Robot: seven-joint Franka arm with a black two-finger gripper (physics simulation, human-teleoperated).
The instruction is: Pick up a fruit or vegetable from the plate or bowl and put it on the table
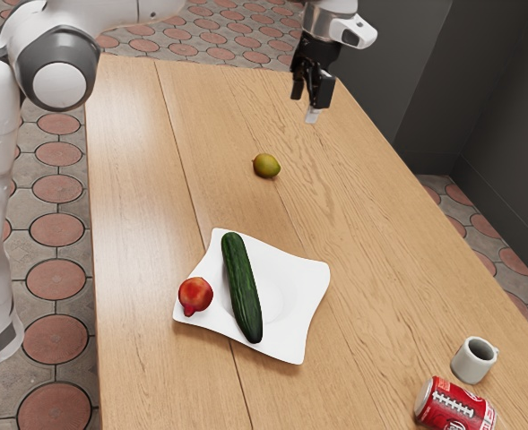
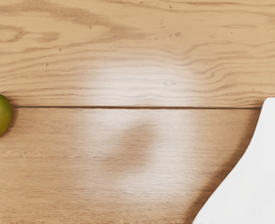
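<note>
Green cucumber (image 1: pixel 242 288) across the white plate (image 1: pixel 290 305), rim to rim — 1 end nearer the lime (image 1: pixel 266 166) — tool (image 1: pixel 307 106) spread.

There is room to pass between the round yellow-green fruit (image 1: pixel 267 166) and square white plate (image 1: pixel 295 287); a long dark-green cucumber (image 1: pixel 242 287) obstructs the plate.
</note>
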